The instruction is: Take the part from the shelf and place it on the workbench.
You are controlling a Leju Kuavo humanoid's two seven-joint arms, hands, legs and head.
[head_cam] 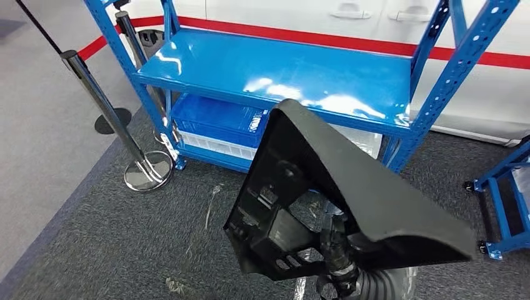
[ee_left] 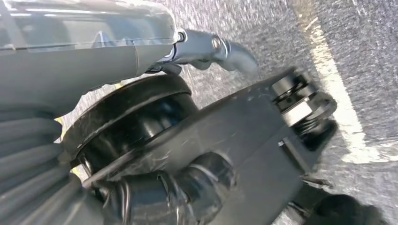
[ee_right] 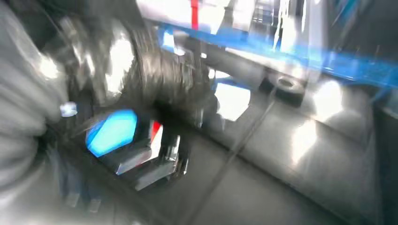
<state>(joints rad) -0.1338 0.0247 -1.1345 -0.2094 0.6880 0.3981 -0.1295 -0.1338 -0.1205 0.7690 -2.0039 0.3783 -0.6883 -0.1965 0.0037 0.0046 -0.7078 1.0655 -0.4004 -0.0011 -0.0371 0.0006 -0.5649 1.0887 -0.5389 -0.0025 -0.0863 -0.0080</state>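
Part: big black plastic part (head_cam: 325,187), a triangular moulded piece with brackets on its inner face, was off the shelf (head_cam: 275,75) and held up in front of the robot, above the grey carpet (head_cam: 94,250).
Shelf: the blue rack's top board looked bare and shiny, with a blue bin (head_cam: 215,119) on the level below.
Left hand: the left hand (ee_left: 155,187) was off the part (ee_left: 244,136) in the left wrist view, hanging low over the floor beside some black equipment. Looked like a one-sided grip to me.
Right hand: right wrist view was all blur, so I couldn't tell what the fingers were doing, only that they held the part.
Workbench: wasn't anywhere I could spot, so I'd guess a turn or walk was needed.
Risk: the part's bulk sat well above the grip, so a quick turn could tip it out of the fingers.
Also: the stanchion posts (head_cam: 100,100) and a blue cart (head_cam: 506,206) stood near, easy to clip while swinging round.
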